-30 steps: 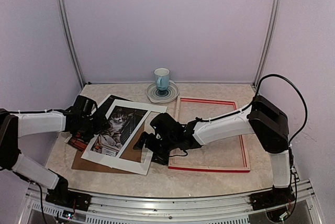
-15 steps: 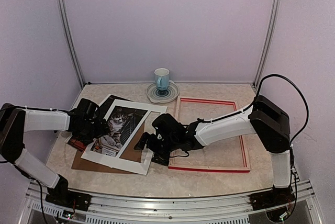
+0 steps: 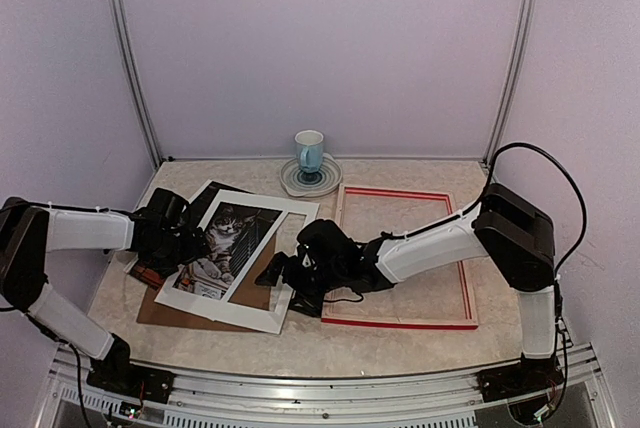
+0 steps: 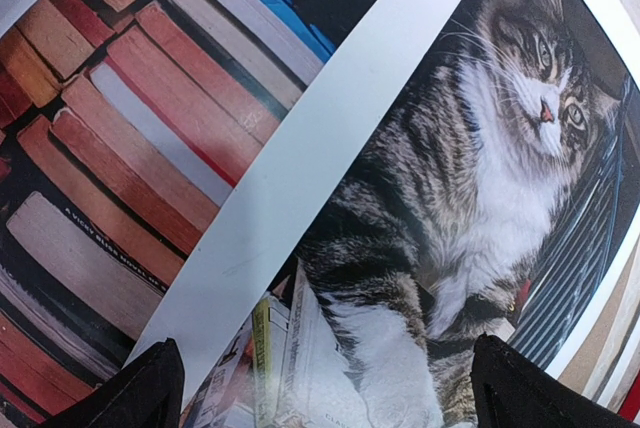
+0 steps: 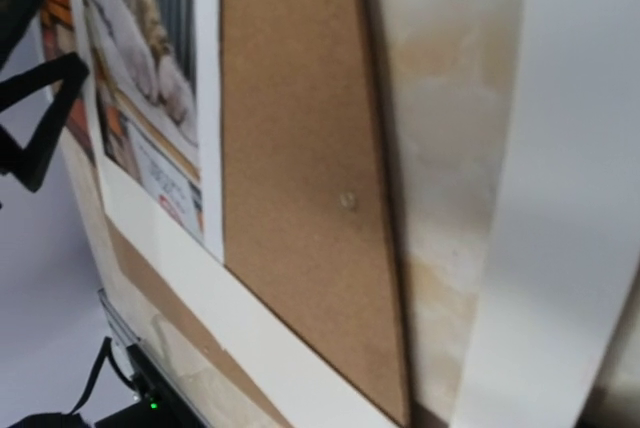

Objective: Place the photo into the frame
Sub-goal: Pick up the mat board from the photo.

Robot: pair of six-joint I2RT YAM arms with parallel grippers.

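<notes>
The photo (image 3: pixel 228 238) of a tabby cat and stacked books lies flat at the left, partly under a white mat board (image 3: pixel 240 313). In the left wrist view the photo (image 4: pixel 480 198) fills the picture, crossed by a diagonal strip of the mat board (image 4: pixel 300 178). My left gripper (image 3: pixel 193 245) hovers over the mat's left edge, open (image 4: pixel 325 398), with nothing between its fingers. The red frame (image 3: pixel 400 322) lies on the table at the right with nothing inside it. My right gripper (image 3: pixel 283 281) is low at the mat's right edge, beside the frame's left rail, and looks open. Its fingers are out of the right wrist view.
A brown backing board (image 3: pixel 160 310) lies under the photo and mat and shows through the mat's window (image 5: pixel 300 198). A cup (image 3: pixel 309 151) on a saucer (image 3: pixel 300 183) stands at the back centre. Walls close in on three sides.
My left gripper has come down a little over the mat's left edge. The right gripper has shifted only slightly. The photo, mat and frame have not moved.
</notes>
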